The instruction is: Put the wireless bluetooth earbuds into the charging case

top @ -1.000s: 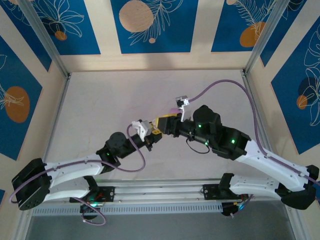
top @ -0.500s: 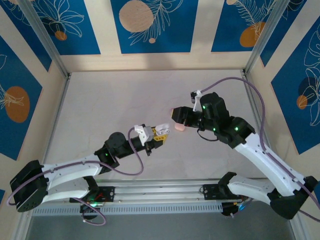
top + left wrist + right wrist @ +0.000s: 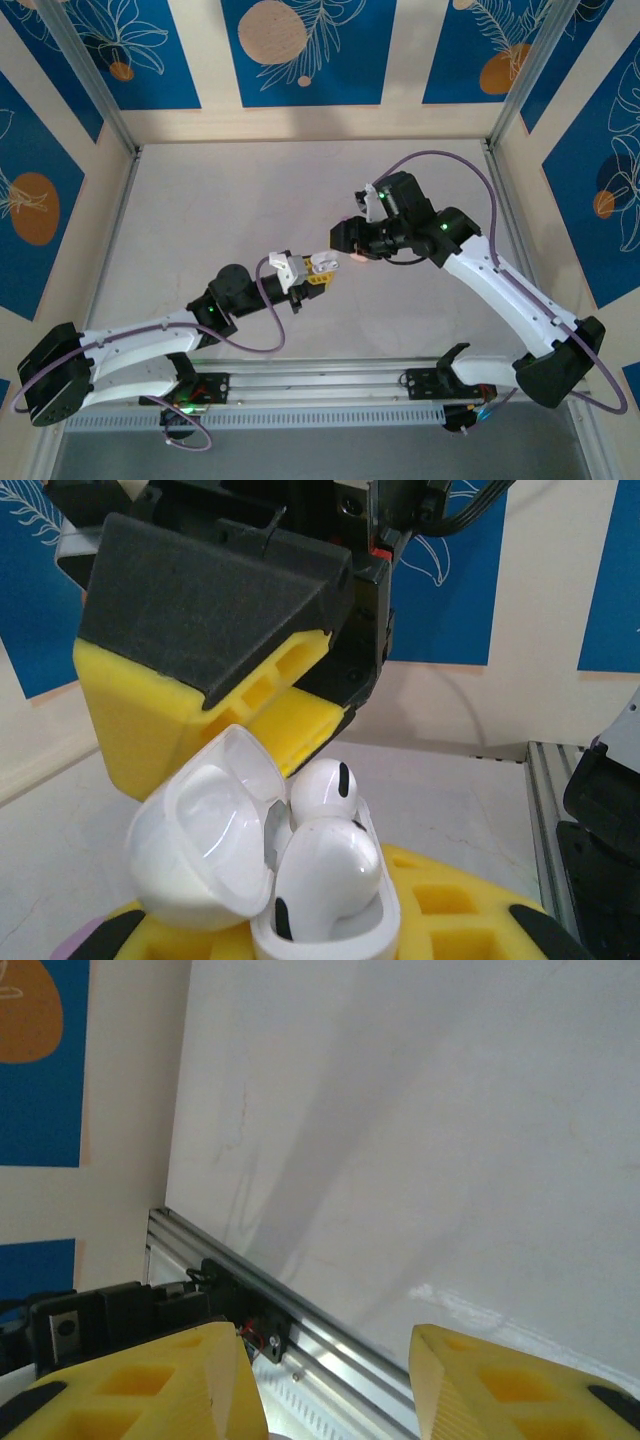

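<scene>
From the near edge of the tabletop (image 3: 220, 200) the left arm reaches toward the middle. The left gripper (image 3: 318, 270) is clamped on the white charging case (image 3: 300, 935), which sits over the middle of the tabletop, somewhat toward the near edge. In the left wrist view the case rests between yellow pads (image 3: 450, 910) with its lid (image 3: 205, 855) swung open to the left. Two white earbuds (image 3: 330, 865) sit in the case, one in front of the other.

Just beyond the case hangs the right gripper (image 3: 343, 237) – one of its yellow-and-black fingers (image 3: 200, 680) looms close above the open lid, apart from it. In the right wrist view its jaws stand apart with nothing between them, only bare tabletop and the metal rail at its edge beyond. A small pink object (image 3: 358, 257) shows just beside this gripper – too small to identify.
</scene>
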Motion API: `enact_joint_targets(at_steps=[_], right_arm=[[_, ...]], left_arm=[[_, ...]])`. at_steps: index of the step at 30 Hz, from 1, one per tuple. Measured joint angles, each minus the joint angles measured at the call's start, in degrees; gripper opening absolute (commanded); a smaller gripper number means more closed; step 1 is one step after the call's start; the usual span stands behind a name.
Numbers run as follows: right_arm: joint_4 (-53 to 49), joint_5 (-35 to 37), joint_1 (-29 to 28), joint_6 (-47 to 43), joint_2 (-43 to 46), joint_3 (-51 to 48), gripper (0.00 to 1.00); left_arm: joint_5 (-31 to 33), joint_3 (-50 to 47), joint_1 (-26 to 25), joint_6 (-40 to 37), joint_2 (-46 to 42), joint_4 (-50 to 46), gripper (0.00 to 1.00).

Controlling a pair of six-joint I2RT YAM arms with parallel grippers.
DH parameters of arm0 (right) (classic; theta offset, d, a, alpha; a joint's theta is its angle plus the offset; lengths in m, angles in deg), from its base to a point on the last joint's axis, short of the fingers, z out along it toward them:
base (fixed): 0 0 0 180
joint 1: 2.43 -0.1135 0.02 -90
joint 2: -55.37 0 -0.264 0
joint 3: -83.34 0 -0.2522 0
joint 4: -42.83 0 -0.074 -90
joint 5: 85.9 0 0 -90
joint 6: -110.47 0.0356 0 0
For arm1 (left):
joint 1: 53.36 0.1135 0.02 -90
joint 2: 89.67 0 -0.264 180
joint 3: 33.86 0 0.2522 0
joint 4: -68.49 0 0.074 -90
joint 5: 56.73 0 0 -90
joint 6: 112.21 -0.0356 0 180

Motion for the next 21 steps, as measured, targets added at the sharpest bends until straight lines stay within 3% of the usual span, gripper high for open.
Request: enact_joint_targets(at_steps=[21], right_arm=[[-1.0, -2.0, 0.1, -1.6, 2.1, 0.0, 0.49]], left_arm=[[-0.3, 0.0, -0.1, 0.1, 0.0, -0.3, 0.18]])
